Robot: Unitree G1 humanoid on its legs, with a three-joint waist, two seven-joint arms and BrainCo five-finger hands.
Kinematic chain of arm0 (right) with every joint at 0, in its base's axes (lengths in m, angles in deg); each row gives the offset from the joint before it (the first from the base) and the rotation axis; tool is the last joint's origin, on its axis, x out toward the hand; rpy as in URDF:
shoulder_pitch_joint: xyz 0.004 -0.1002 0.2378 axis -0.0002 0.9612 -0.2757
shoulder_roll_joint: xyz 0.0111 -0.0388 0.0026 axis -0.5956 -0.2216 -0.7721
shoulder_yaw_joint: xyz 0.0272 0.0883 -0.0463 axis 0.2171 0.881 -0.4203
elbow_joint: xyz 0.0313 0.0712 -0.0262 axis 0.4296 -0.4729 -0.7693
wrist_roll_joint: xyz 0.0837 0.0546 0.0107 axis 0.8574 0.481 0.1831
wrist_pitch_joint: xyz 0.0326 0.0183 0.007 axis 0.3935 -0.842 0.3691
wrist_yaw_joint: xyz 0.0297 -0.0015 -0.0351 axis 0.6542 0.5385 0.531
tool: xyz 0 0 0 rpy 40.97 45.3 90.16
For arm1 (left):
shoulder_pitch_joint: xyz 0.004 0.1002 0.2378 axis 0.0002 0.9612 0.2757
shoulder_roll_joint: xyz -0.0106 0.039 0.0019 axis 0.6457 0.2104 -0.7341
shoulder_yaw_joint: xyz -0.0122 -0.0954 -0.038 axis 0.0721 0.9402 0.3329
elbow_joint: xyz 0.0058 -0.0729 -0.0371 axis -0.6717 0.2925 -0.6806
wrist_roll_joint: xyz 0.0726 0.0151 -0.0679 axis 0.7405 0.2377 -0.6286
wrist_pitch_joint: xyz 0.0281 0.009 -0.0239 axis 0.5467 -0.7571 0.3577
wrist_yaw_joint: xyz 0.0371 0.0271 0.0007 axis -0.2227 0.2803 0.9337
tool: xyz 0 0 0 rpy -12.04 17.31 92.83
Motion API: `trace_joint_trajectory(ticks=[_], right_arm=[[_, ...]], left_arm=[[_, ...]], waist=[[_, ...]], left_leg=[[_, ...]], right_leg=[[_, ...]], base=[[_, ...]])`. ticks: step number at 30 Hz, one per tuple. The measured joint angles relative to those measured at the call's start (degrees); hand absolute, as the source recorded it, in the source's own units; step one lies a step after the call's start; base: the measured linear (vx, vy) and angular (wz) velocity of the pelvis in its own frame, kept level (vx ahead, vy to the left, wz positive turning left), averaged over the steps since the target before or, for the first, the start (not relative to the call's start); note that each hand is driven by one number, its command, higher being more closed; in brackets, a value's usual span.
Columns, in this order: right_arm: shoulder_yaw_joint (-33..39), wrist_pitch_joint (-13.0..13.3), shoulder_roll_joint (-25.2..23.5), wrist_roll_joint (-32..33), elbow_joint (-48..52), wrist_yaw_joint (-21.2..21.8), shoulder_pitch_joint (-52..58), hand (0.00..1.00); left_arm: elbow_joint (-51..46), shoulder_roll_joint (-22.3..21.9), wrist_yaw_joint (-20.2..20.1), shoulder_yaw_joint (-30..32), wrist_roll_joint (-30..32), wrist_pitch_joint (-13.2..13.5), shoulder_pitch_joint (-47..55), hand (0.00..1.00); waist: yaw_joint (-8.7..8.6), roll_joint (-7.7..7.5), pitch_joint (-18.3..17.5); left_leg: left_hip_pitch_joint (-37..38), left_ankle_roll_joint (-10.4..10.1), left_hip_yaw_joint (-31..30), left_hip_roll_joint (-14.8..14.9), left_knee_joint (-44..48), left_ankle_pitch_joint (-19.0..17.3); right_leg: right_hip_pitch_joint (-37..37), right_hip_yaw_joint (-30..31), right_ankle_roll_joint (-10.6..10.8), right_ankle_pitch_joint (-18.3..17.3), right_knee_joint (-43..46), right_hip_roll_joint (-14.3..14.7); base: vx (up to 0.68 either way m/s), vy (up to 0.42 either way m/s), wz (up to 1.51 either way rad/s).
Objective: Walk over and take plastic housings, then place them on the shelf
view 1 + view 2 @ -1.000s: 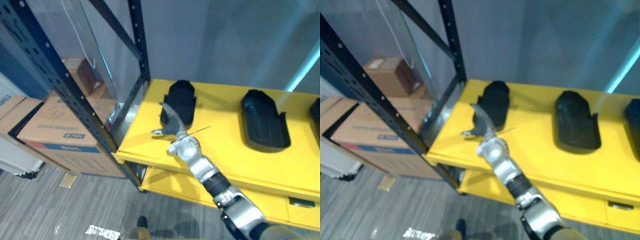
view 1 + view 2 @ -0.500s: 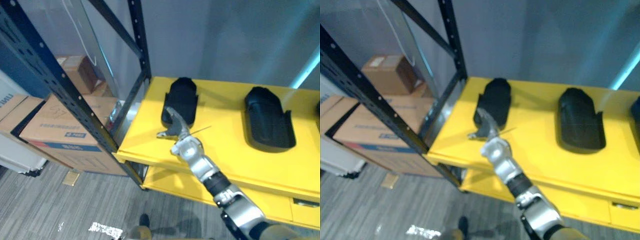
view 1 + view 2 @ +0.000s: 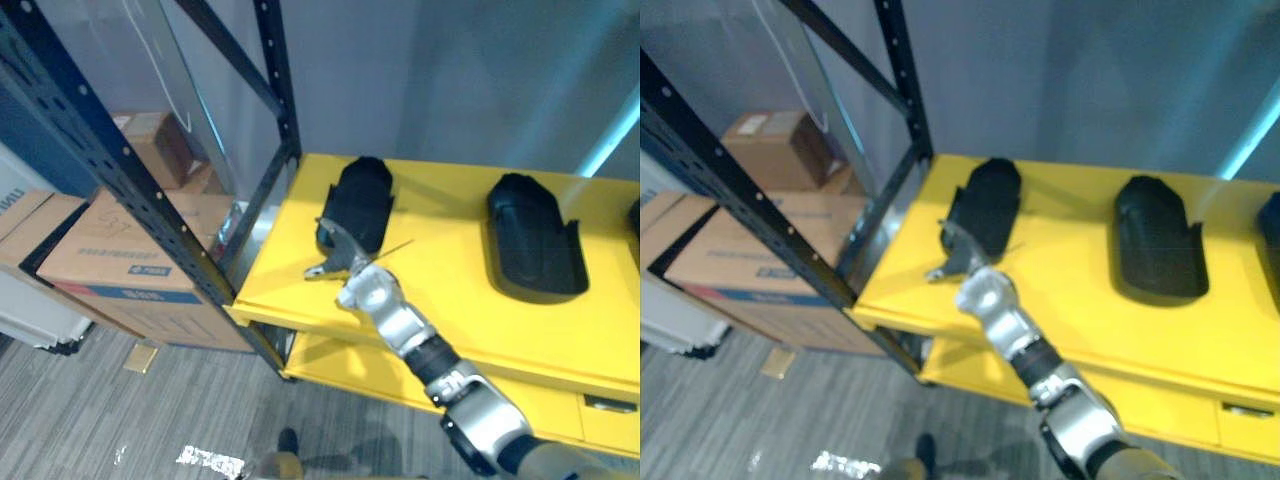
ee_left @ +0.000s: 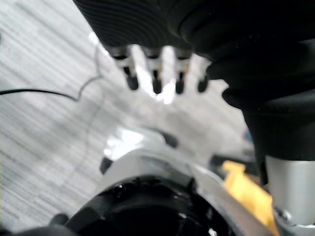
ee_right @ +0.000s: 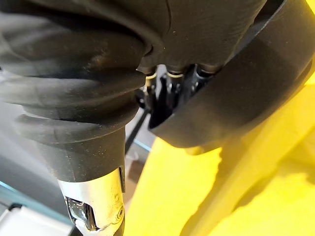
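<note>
1. On the left end of the yellow shelf board (image 3: 460, 282), the leftmost plastic housing (image 3: 360, 200) lies with its long axis running front to back.
2. The right hand (image 3: 345, 262), the nearer one, sits at that housing's near end, toward the board's front edge, pointing diagonally across that axis.
3. Its fingers look fairly straight with the thumb spread aside. It probably grips nothing, though contact is hard to judge.
4. The left hand (image 4: 155, 81) hangs off the board, fingers relaxed and empty.
5. The housings are matte black moulded shells, elongated with rounded ends. A second housing (image 3: 532, 238) lies mid-board, on smooth painted metal.
</note>
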Motion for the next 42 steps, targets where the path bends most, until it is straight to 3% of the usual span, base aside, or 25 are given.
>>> trace_joint_trajectory(ticks=[15,35,42], right_arm=[[-0.58,-3.74,-0.04,-0.35,4.3,4.88,1.86,0.0],[0.43,-3.8,-0.02,-1.81,5.42,8.34,3.41,0.0],[0.6,-4.0,0.08,-3.53,6.82,7.45,4.97,0.0]], left_arm=[[0.02,0.85,0.28,-0.09,-0.06,-0.25,-0.06,0.0],[-0.01,1.2,1.76,-0.11,-0.03,-0.57,-0.08,0.0],[-0.02,1.49,2.01,-0.12,-0.03,-0.64,-0.12,0.0]], waist=[[-0.21,-1.45,-0.3],[-0.94,-2.7,-1.01],[-1.36,-2.89,-1.11]], left_leg=[[0.31,0.0,0.69,0.01,-0.01,0.14],[0.17,0.01,0.86,-0.04,-0.02,0.08],[0.17,0.09,0.96,-0.05,-0.02,-0.05]], right_leg=[[-0.89,1.12,-0.17,-0.24,1.2,-0.26],[-0.76,1.21,-0.15,-0.28,1.11,-0.31],[-0.77,1.26,-0.47,-0.61,1.12,-0.33]], base=[[0.0,-0.002,-0.02],[0.0,0.0,0.0],[0.0,0.0,0.0]])
